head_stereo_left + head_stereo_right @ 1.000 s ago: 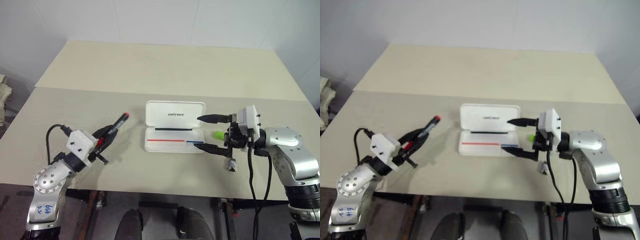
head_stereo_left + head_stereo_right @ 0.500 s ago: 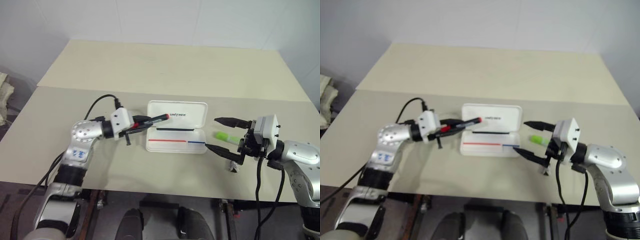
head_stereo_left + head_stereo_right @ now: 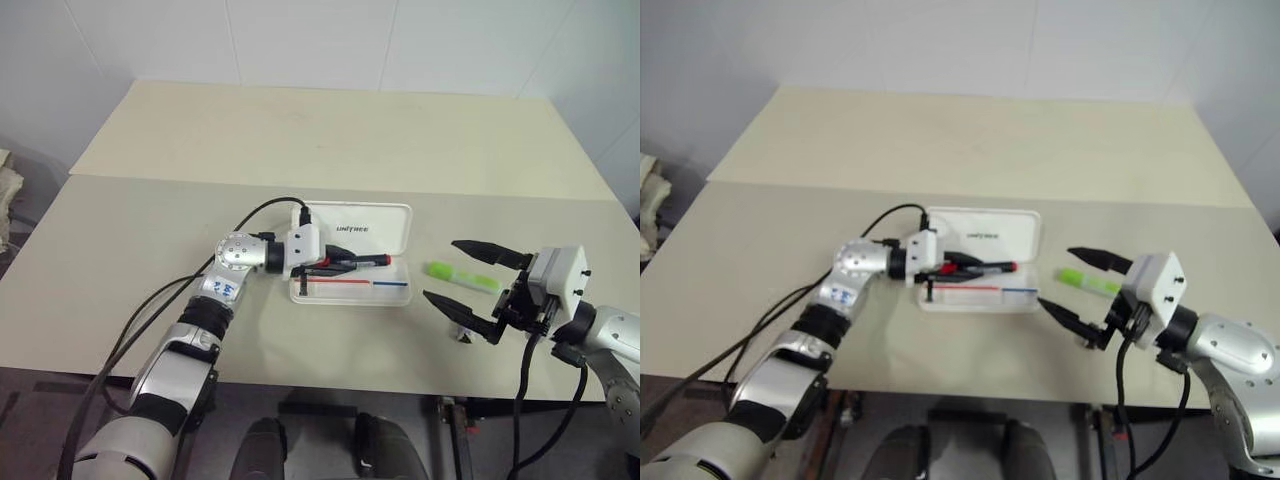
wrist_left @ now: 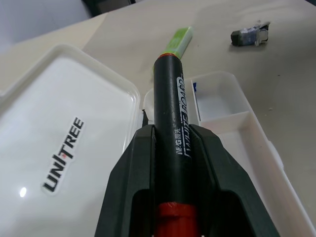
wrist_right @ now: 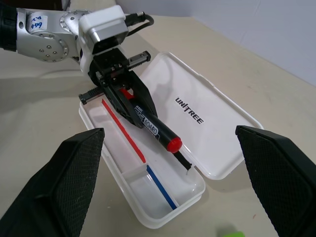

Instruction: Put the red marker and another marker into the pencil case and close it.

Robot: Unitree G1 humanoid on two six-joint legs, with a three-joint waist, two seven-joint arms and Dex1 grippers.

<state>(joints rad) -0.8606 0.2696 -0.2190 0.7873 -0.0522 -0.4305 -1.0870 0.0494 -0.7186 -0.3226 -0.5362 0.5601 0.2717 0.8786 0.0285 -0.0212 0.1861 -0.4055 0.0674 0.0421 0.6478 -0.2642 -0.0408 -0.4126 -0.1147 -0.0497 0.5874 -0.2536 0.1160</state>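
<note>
The white pencil case (image 3: 392, 226) lies open at mid-table, its lid flat behind the tray (image 5: 163, 210). My left gripper (image 3: 336, 265) is shut on the black barrel of the red marker (image 3: 368, 261) and holds it lengthwise just over the tray, red end pointing right. The wrist view shows both fingers (image 4: 133, 168) clamped on the barrel (image 4: 168, 89). A lime-green marker (image 3: 465, 275) lies on the table right of the case. My right gripper (image 3: 439, 268) stands wide open right of the case, holding nothing. In the head views the green marker shows between its fingers (image 5: 64, 177).
A small dark grey lump (image 3: 463, 333) lies near the front edge, below the right gripper. A black cable (image 3: 265, 208) loops from the left wrist over the table. The tray has a small divided compartment (image 4: 217, 106) at its right end.
The left arm has swung right, carrying the red marker from the table's left side to over the case's tray. The right gripper has drawn back to the right, still open.
</note>
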